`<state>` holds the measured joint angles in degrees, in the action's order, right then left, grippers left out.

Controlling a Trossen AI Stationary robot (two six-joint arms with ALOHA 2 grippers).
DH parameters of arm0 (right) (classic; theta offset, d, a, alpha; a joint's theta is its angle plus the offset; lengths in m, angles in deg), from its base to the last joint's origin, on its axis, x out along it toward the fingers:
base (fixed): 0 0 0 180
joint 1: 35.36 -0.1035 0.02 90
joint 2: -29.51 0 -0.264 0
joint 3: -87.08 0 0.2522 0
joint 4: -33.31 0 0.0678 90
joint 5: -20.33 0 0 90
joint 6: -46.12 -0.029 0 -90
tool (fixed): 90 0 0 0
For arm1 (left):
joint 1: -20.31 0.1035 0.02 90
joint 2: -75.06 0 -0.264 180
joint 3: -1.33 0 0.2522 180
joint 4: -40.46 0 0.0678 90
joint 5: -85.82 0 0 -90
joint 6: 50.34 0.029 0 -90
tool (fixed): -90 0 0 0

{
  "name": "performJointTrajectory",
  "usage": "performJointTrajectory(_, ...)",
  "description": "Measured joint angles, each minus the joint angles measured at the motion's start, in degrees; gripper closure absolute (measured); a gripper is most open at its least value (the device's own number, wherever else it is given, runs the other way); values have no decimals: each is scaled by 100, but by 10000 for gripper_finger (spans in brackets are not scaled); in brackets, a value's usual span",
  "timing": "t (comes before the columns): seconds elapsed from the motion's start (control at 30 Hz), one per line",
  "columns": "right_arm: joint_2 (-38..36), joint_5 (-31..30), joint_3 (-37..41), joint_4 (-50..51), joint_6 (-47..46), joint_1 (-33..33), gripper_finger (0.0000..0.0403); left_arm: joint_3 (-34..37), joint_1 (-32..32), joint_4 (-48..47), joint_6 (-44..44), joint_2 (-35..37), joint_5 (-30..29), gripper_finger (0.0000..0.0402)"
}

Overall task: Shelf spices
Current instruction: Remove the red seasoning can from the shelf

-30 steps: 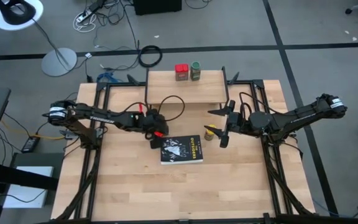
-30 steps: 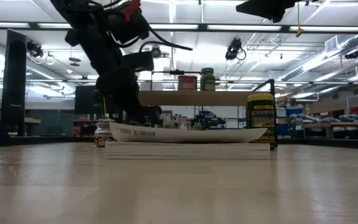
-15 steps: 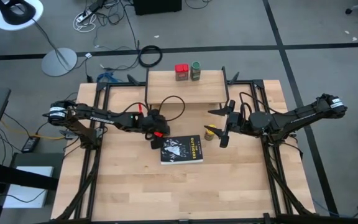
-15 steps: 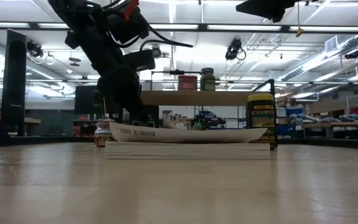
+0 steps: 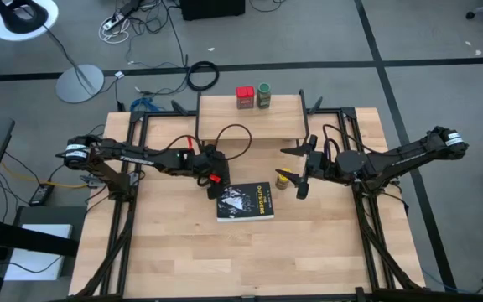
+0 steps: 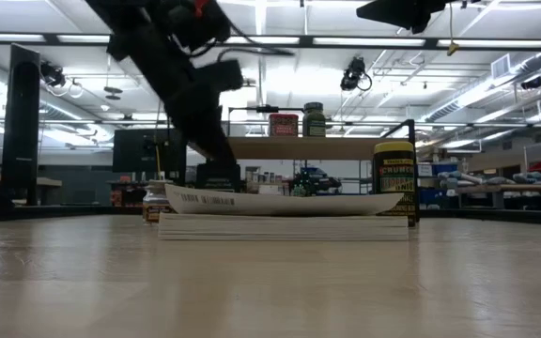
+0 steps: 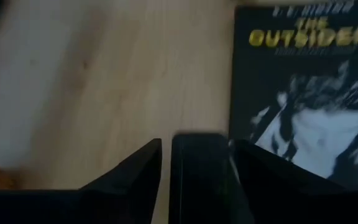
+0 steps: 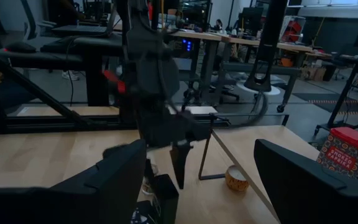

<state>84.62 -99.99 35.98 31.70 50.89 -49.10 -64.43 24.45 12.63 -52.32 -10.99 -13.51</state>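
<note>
A dark tin [image 7: 197, 174] stands on the table at the black book's [image 5: 246, 202] left end, also seen in the low view [image 6: 217, 176]. My left gripper [image 5: 217, 184] hangs open over it, one finger on either side [image 7: 129, 180], with a slit of light on each side. The red tin [image 5: 244, 97] and the green-topped jar [image 5: 264, 95] stand on the shelf [image 5: 250, 119]. The yellow-topped jar [image 5: 283, 179] stands on the table by the book's right end. My right gripper [image 5: 298, 172] waits open, high above the table beside that jar. A small pale jar [image 8: 237, 178] sits on the table near the shelf's leg.
The book lies flat in the table's middle, between the two grippers. The shelf stands at the table's far edge on thin black legs [image 8: 207, 155]. Black frame rails [image 5: 132, 210] run along the table's left and right sides. Bare wood lies near the front edge.
My left gripper has risen from the book's left end and tipped a little. The dark tin, hidden behind the gripper in the low view before, now stands uncovered on the table there. My right arm has kept still.
</note>
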Motion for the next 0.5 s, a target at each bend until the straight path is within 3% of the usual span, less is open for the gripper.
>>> performJointTrajectory(0.23, 0, 0, 4, 60, 94, -2, 106, -685, -129, -235, 473, 784, -236, 193)
performJointTrajectory(0.4, 0, 1, 4, 145, 141, -2, 106, -868, -31, 208, 1101, 1198, -1322, 193)
performJointTrajectory(0.5, -2, 3, 4, 140, 140, -3, 106, -868, 248, 799, 1418, 1184, -1481, 193)
